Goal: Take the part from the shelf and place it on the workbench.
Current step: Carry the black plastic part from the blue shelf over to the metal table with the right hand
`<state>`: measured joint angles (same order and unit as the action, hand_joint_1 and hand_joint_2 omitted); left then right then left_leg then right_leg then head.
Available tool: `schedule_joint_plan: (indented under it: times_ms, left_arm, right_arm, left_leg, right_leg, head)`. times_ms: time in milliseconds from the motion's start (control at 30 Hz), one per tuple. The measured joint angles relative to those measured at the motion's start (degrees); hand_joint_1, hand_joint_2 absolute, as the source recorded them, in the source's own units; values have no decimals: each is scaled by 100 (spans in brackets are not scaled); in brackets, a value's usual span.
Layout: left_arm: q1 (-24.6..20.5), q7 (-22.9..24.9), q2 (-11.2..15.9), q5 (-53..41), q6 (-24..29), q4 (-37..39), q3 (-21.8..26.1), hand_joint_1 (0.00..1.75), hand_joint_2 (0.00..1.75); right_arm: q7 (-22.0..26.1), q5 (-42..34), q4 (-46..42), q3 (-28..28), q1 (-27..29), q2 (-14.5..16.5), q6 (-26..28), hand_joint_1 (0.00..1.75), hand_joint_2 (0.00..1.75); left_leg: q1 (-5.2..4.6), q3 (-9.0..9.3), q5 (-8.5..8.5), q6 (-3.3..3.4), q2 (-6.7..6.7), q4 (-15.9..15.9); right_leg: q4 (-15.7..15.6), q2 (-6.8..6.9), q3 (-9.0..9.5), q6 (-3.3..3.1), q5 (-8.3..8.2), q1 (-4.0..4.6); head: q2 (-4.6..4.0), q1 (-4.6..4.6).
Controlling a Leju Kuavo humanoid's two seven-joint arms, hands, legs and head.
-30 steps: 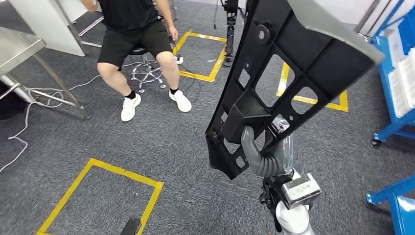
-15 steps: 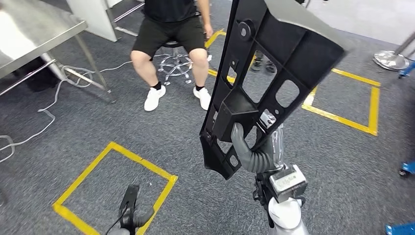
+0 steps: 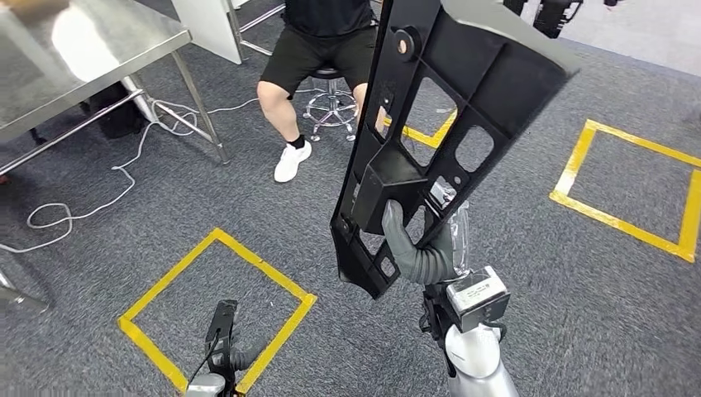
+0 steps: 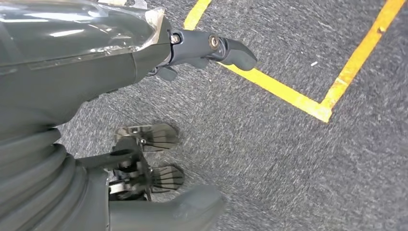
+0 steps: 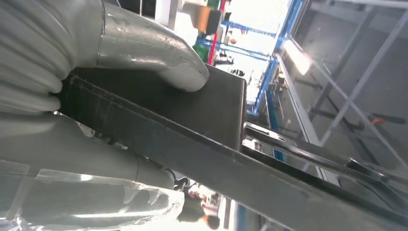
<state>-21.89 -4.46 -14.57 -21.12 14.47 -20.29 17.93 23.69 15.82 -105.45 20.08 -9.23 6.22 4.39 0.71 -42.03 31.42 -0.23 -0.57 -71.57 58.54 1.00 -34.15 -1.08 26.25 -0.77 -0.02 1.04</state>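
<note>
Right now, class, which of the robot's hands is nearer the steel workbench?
Left. The left hand hangs low, on the workbench's side; the right hand grips the black part, farther away.

The part (image 3: pixel 450 107) is mostly matte black. The right hand (image 3: pixel 417 248) gripping it is grey with a ribbed cover. The floor (image 3: pixel 562 273) is dark grey speckled carpet marked with yellow tape squares (image 3: pixel 216 308). The tabletop (image 3: pixel 74 58) is bare shiny steel. A seated person (image 3: pixel 318 50) wears black clothes and white shoes.
</note>
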Motion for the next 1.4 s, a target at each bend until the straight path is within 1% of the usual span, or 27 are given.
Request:
schedule_joint_plan:
  times_ms: [33, 67, 100, 167, 233, 267, 333, 400, 467, 533, 567, 600, 667, 700, 767, 833, 900, 967, 1033, 1067, 1100, 1167, 1233, 1267, 1333, 1367, 1400]
  left_arm:
    - [2, 0, 1, 1, 0, 3, -2, 0, 175]
    - [4, 0, 4, 2, 0, 6, -2, 0, 175]
    - [2, 0, 7, 3, 0, 8, -4, 0, 175]
    - [-17, 0, 12, 3, -1, 7, -13, 0, 175]
    - [-46, -1, 10, 3, -1, 6, -30, 0, 175]
    - [-56, -2, 10, 3, -1, 5, -37, 0, 175]
    - [-58, -2, 12, 3, 1, 5, -40, 0, 175]
    - [-66, -2, 9, 3, 1, 4, -42, 0, 175]
    - [-77, -2, -5, 3, -2, 4, -43, 0, 175]
    - [-64, -1, -17, 4, -7, 8, -43, 0, 175]
    - [-53, -1, -20, 4, -9, 9, -43, 0, 175]
    - [-43, 0, -20, 5, -9, 10, -43, 0, 175]
    - [-38, 0, -20, 4, -9, 9, -43, 0, 175]
    - [-37, 0, -19, 4, -8, 9, -43, 0, 175]
    - [-27, 0, -17, 4, -6, 8, -43, 0, 175]
    - [-10, 0, -9, 4, -2, 9, -42, 0, 175]
    - [-11, 0, -2, 3, 0, 8, -42, 0, 175]
    - [-20, -7, -1, 11, -22, 8, -43, 0, 175]
    - [92, -171, 63, 148, -356, 21, -32, 0, 175]
    - [249, -452, 167, 263, -770, 47, -15, 0, 175]
    - [485, -884, 316, 386, -1276, 100, 13, 0, 175]
    - [1055, -1830, 691, 537, -2074, 265, 86, 0, 175]
    - [1538, -2325, 1012, 598, -2192, 421, 159, 0, 175]
    - [1687, -2403, 1121, 612, -2129, 477, 191, 0, 175]
    - [1809, -2440, 1255, 619, -2015, 559, 250, 0, 175]
    - [1836, -2424, 1281, 619, -1974, 595, 272, 0, 175]
    - [1856, -2402, 1296, 619, -1945, 625, 289, 0, 175]
  right_arm:
    - [0, 0, 10, 3, 1, -1, 1, 175, 175]
    - [0, 0, 18, 7, 1, -1, 1, 175, 175]
    - [0, 0, 22, 13, 0, -1, 1, 175, 175]
    - [0, 0, 22, 21, -2, 1, 1, 175, 175]
    - [-1, 0, 22, 23, -4, -1, 2, 175, 175]
    - [-2, 0, 23, 24, -4, -1, 2, 175, 175]
    - [-3, 0, 22, 26, -9, 4, 3, 175, 175]
    - [-2, 0, 22, 26, -16, 10, 4, 175, 175]
    - [-1, 0, 26, 25, -4, 2, 7, 175, 175]
    - [-2, 0, 37, 22, 15, -14, 9, 175, 175]
    - [-2, 0, 43, 21, 22, -20, 9, 175, 175]
    - [-2, 0, 46, 21, 24, -22, 9, 175, 175]
    - [-2, 0, 50, 22, 24, -23, 9, 175, 175]
    - [-1, 0, 52, 22, 24, -22, 9, 175, 175]
    - [-2, 1, 60, 23, 25, -19, 10, 175, 175]
    - [-4, 1, 62, 25, 19, -14, 11, 175, 175]
    - [-4, 0, 62, 27, 8, -5, 11, 175, 175]
    - [-4, -1, 63, 27, 6, 1, 15, 175, 175]
    - [-2, 8, 65, 26, 20, -7, 64, 175, 175]
    - [15, -4, 66, 23, 42, -23, 98, 175, 175]
    - [49, -25, 66, 19, 78, -49, 128, 175, 175]
    - [143, -91, 62, -12, 172, -118, 147, 175, 175]
    - [201, -128, 58, -68, 249, -178, 146, 175, 175]
    - [209, -135, 57, -94, 268, -197, 142, 175, 175]
    - [213, -141, 55, -127, 273, -217, 113, 175, 175]
    - [211, -137, 55, -128, 268, -221, 93, 175, 175]
    - [212, -136, 54, -127, 263, -223, 76, 175, 175]
  left_leg:
    - [2, -124, 33, -2, 22, -199]
    - [0, -147, -37, 9, 36, -198]
    - [-8, -52, -201, 38, 59, 24]
    - [-72, 332, -555, 154, 257, 784]
    - [-152, 561, -678, 262, 430, 1244]
    - [-178, 575, -661, 290, 429, 1292]
    - [-164, 618, -701, 336, 297, 1374]
    - [-110, 712, -775, 379, 173, 1501]
    - [-73, 753, -811, 403, 39, 1553]
    - [-59, 748, -811, 401, -116, 1547]
    - [-48, 747, -807, 390, -195, 1540]
    - [-32, 747, -797, 371, -275, 1524]
    - [1, 733, -747, 289, -424, 1444]
    - [6, 709, -714, 238, -487, 1390]
    - [6, 659, -680, 153, -566, 1332]
    - [25, 634, -676, 111, -570, 1325]
    - [29, 549, -555, 71, -337, 1128]
    - [28, 248, -241, 34, -47, 497]
    - [38, -114, 5, 23, 31, -184]
    - [39, -176, -8, 28, 40, -288]
    - [38, -110, -122, 43, 54, -156]
    - [16, 289, -462, 100, 236, 570]
    - [-59, 588, -615, 167, 477, 1130]
    - [-98, 624, -609, 190, 512, 1225]
    - [-121, 624, -611, 225, 334, 1266]
    - [-109, 651, -628, 246, 236, 1311]
    - [-87, 685, -651, 276, 151, 1355]
  right_leg:
    - [0, 57, 5, -17, 9, 13]
    - [1, 114, 12, -27, 19, 26]
    - [1, 169, 26, -33, 30, 41]
    - [-1, 276, 67, -28, 62, 76]
    - [-7, 380, 93, 3, 94, 104]
    - [-16, 438, 104, 26, 105, 113]
    - [-30, 502, 131, 66, 128, 126]
    - [190, 282, 60, 80, 251, 120]
    - [855, -3, -254, 73, 529, 74]
    - [1479, -70, -604, 119, 715, 22]
    - [1518, -75, -656, 179, 680, -9]
    - [1327, -82, -595, 259, 550, -45]
    - [574, -189, -272, 412, 204, -119]
    - [277, -244, -131, 430, 91, -141]
    - [83, -296, -28, 368, 38, -127]
    - [80, -227, -17, 286, 27, -118]
    - [70, -154, 1, 213, 29, -124]
    - [65, -59, 20, 150, 50, -101]
    - [66, 56, 33, 111, 77, -68]
    - [66, 114, 47, 89, 94, -58]
    - [65, 155, 71, 67, 115, -52]
    - [62, 195, 143, 38, 172, -40]
    - [62, 233, 185, 65, 225, 2]
    - [59, 291, 194, 93, 248, 15]
    - [40, 474, 228, 161, 295, 31]
    - [65, 485, 246, 192, 332, 33]
    - [178, 408, 217, 201, 405, 34]
  head:
    - [0, 1]
    - [0, 3]
    - [0, 3]
    - [0, 1]
    - [0, -3]
    - [1, -4]
    - [1, 0]
    - [1, -7]
    - [1, -27]
    - [1, -43]
    - [1, -42]
    - [1, -41]
    - [1, -45]
    - [0, -52]
    - [1, -57]
    - [1, -49]
    - [0, -32]
    - [0, -15]
    - [1, -14]
    - [1, -14]
    - [1, -14]
    - [0, -8]
    - [1, 6]
    - [1, 17]
    - [1, 19]
    - [0, 14]
    - [1, 8]
